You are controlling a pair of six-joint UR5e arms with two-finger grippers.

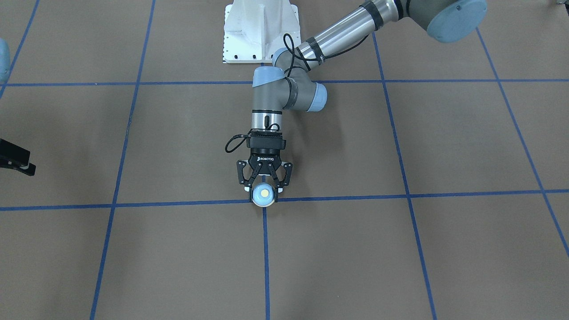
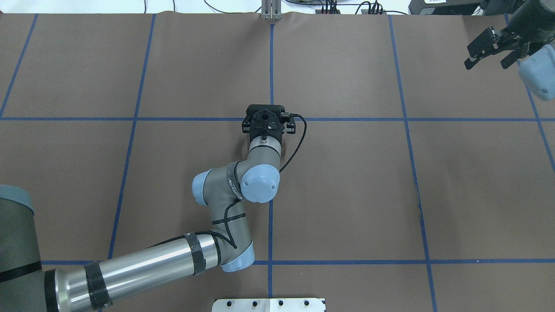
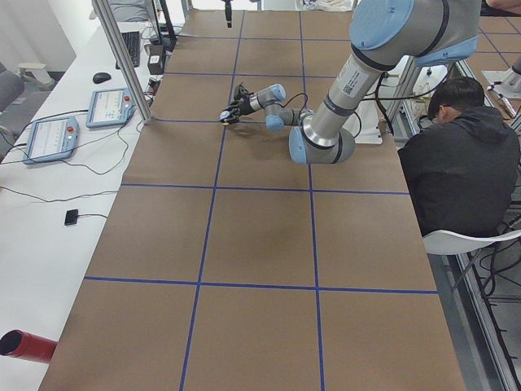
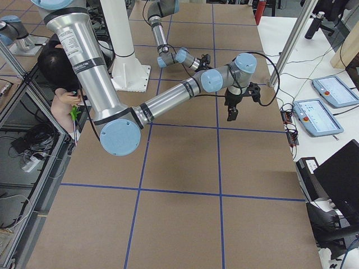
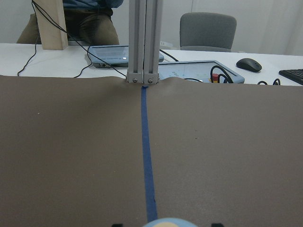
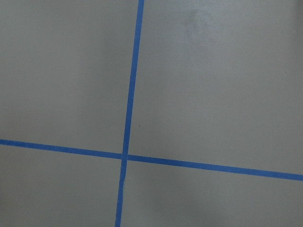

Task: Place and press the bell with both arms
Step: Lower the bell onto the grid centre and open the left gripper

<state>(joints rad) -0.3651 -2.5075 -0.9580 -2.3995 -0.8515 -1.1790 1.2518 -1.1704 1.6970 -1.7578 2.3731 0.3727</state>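
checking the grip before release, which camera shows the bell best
The exterior front-facing view: the whole bell, cream button up, sits between the fingertips of the left pincer. The left wrist view catches only its top edge; overhead, the arm's wrist hides it; the side views show it too small.

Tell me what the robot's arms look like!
The left arm and right arm are silver and grey tubes with round light-blue joint caps. Black cable loops along the left. The left tool and right tool are black with two fingers; the left says ROBOTIQ.
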